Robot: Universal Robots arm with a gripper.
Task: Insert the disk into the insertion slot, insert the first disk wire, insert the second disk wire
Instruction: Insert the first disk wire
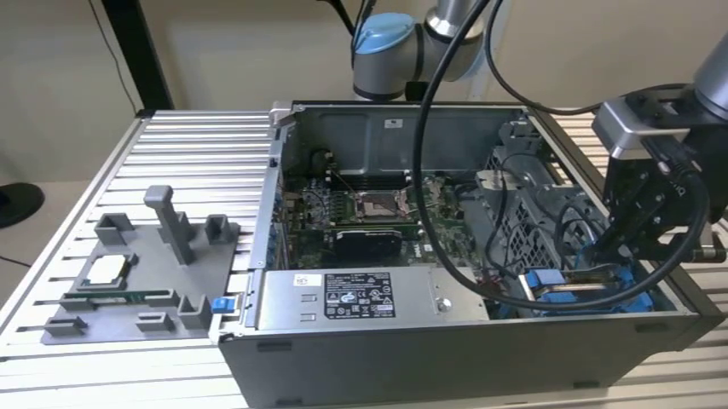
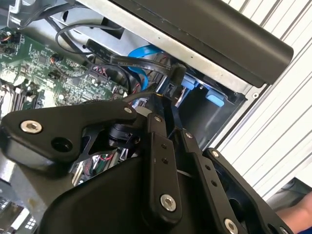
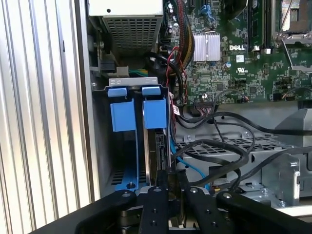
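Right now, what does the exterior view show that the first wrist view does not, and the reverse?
Exterior view: the grey parts tray beside the case, and the arm's base. First wrist view: a finned silver heatsink on the board. Both: the motherboard, the blue drive carriers and the hand by them.

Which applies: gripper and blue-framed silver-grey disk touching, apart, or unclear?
Cannot tell. In the first wrist view the gripper ends at the blue-framed disk's edge; neither contact nor gap shows plainly.
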